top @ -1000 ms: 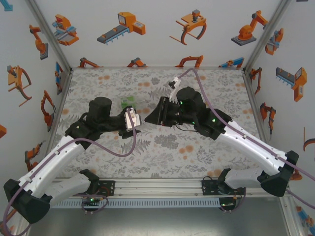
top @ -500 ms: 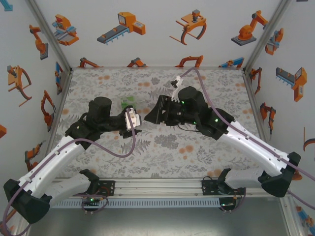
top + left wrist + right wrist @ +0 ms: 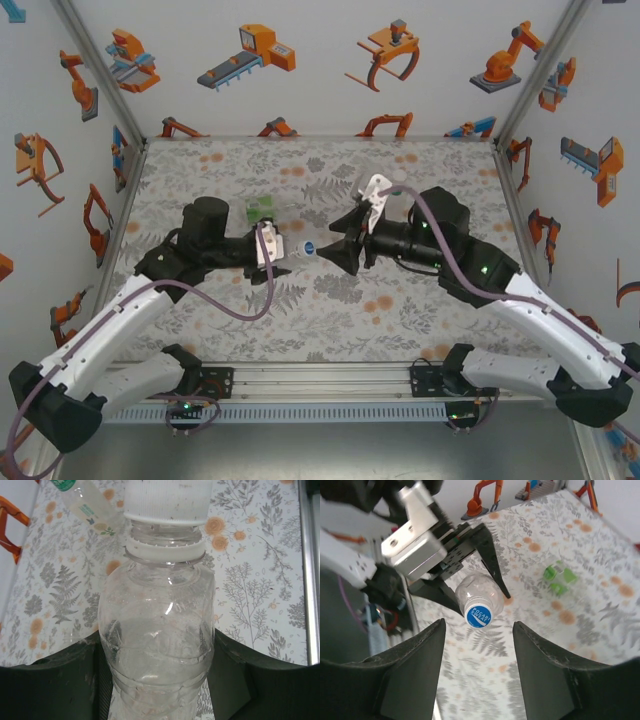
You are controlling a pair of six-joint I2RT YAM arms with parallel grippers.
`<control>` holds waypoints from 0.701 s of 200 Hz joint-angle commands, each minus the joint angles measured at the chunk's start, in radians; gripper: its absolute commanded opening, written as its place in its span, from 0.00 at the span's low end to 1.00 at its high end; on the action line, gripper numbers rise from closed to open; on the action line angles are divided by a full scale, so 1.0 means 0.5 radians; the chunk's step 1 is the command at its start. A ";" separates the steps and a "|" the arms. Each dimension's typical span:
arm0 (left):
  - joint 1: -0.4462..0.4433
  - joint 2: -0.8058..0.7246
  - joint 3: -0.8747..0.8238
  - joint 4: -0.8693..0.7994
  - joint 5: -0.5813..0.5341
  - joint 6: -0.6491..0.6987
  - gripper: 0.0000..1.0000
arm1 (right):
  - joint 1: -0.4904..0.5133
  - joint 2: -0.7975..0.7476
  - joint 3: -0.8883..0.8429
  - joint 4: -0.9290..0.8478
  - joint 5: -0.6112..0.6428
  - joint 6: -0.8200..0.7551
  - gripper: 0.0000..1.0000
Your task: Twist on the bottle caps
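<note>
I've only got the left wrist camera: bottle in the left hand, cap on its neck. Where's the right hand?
Observer: The right hand hangs straight in front of the cap of that bottle, pointing at it, with a small gap between hand and cap.
Operator: Is it open or shut?
Observer: Open. In the right wrist view its fingers stand wide apart, wider than the cap.
</note>
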 commanded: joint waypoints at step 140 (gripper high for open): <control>-0.009 0.022 0.102 -0.134 0.217 0.059 0.00 | 0.029 0.263 0.036 -0.058 -0.506 -1.237 0.50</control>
